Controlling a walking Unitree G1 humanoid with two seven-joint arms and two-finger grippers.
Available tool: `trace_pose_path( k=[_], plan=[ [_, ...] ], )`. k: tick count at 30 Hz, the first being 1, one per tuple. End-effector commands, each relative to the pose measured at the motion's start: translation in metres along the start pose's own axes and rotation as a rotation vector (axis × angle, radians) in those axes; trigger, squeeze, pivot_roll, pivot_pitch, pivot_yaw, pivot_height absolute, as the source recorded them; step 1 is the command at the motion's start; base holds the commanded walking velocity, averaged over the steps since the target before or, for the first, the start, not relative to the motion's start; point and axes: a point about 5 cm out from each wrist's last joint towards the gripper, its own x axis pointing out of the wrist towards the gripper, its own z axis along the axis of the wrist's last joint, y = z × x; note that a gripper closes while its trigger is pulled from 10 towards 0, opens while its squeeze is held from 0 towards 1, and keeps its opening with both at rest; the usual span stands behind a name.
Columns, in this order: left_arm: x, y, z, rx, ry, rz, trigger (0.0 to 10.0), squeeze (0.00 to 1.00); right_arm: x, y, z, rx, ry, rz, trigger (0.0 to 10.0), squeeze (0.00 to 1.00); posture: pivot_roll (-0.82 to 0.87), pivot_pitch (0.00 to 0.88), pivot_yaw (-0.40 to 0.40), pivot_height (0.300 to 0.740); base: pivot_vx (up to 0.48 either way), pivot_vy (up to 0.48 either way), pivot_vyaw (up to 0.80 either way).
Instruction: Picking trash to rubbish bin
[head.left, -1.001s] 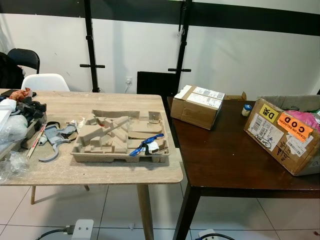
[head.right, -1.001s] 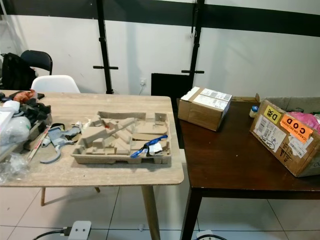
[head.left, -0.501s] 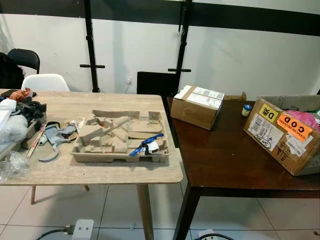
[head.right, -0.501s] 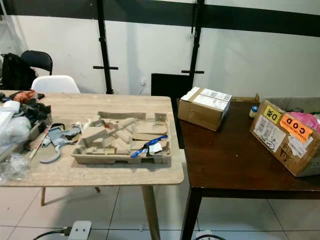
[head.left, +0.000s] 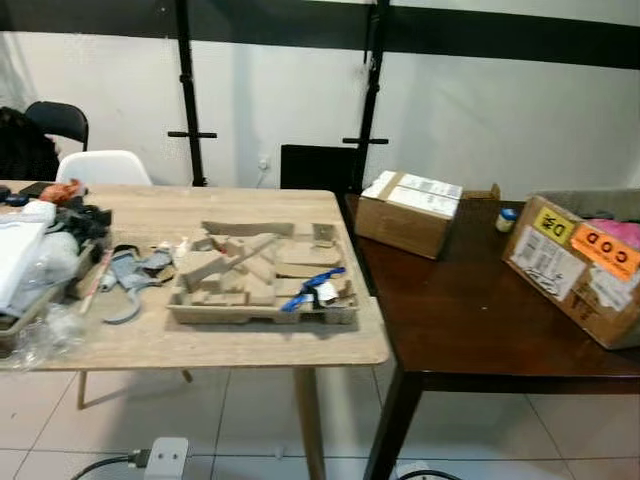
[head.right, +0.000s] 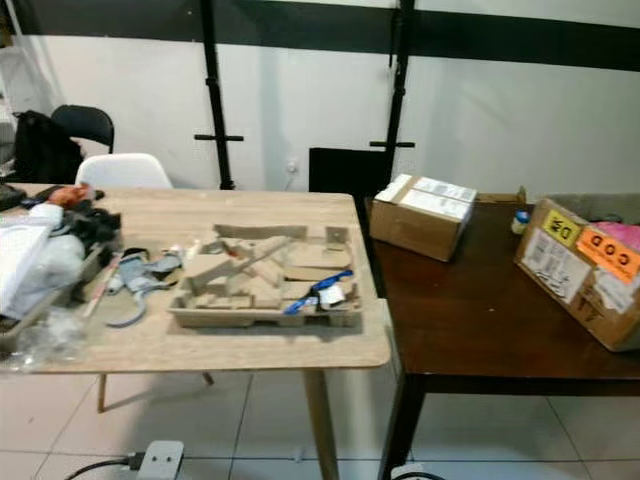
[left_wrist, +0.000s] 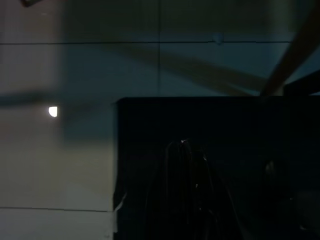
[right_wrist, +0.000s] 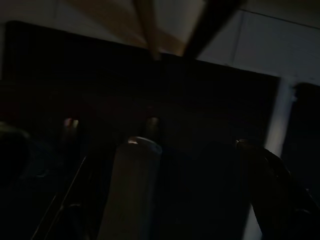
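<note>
1. Both arms hang low in shade. The left gripper (left_wrist: 186, 200) is only a dark shape over a dark surface, with pale floor tiles (left_wrist: 60, 165) beyond, and I cannot tell whether it is open or closed.
2. The right gripper (right_wrist: 165, 210) is just as dark, and I cannot tell its state either. Beyond it I make out a wooden leg (right_wrist: 148, 30) and a dark leg (right_wrist: 212, 22) side by side.
3. The trash sits above and ahead of both grippers, on the light table (head.left: 200, 345): a moulded pulp tray (head.left: 250, 285), near the table's edge on the right gripper's side.
4. A blue strip (head.left: 305, 293) and a white scrap (head.left: 327, 293) lie in the tray's corner nearest the right gripper.
5. Just beside the tray, toward the left gripper's side, lies a grey tool (head.left: 125, 275); further that way are clear bags (head.left: 30, 265) and other clutter.
6. A dark table (head.left: 470, 320) touches the light one on the right gripper's side. It carries a small box (head.left: 410, 212) and a large box (head.left: 575, 275) with an orange COD label, well apart.
7. A small blue-capped bottle (head.left: 508, 215) stands between the two boxes.
8. A white chair (head.left: 105, 166) and a black chair (head.left: 60, 120) stand behind the light table.
9. A power strip (head.left: 165, 458) lies on the floor under it.
</note>
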Motion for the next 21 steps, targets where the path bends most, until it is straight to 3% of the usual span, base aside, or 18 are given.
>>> trace_pose_path(
  k=[1,17,21],
  plan=[
    [-0.0007,0.0031,-0.0017,0.015,0.012,0.004,10.0,0.00,-0.0009,-0.0033,-0.0030,0.010,0.003,-0.010,10.0,0.00,0.11,0.000,-0.044,0.740,0.000,0.311,0.00],
    [-0.0007,0.0047,-0.0017,0.025,0.017,0.006,10.0,0.00,-0.0009,-0.0034,-0.0024,0.010,0.001,-0.009,10.0,0.00,0.11,0.000,-0.043,0.740,0.000,0.312,0.00],
    [-0.0003,0.0034,-0.0004,0.055,0.017,-0.005,10.0,0.00,-0.0011,-0.0038,-0.0032,0.011,0.002,-0.010,10.0,0.00,0.11,0.000,-0.043,0.740,0.000,0.000,0.00]
  ],
)
